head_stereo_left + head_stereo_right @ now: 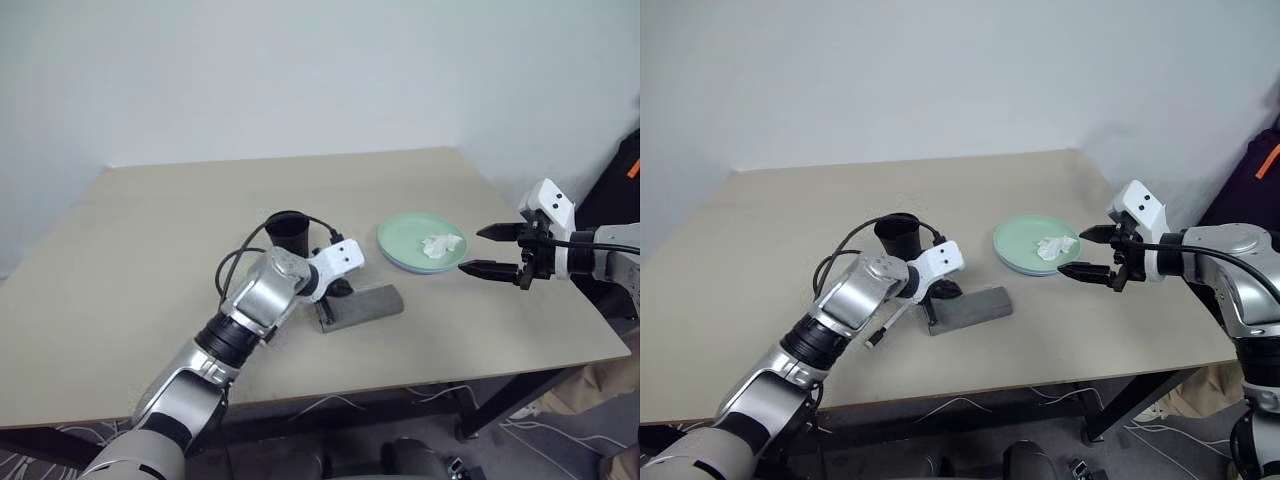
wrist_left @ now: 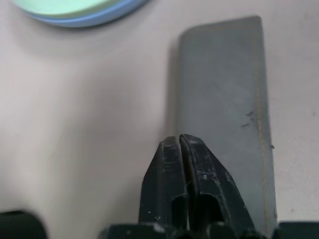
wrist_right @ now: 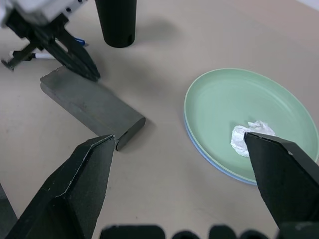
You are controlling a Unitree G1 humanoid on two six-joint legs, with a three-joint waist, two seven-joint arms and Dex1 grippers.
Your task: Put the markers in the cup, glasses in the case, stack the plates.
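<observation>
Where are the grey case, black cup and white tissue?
Grey rectangular matte hard case (image 3: 92, 105): right wrist view, middle of its closed lid.
Black tapered plastic cup (image 1: 288, 236): left eye view, upper side wall.
Crumpled white tissue (image 3: 247, 138): right wrist view, its centre.

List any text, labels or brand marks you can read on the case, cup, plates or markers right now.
None can be read.
The case, the cup and the green plate are plain, with no print.
The marker beside the left tool shows a little blue; any print on it is too small to read.
</observation>
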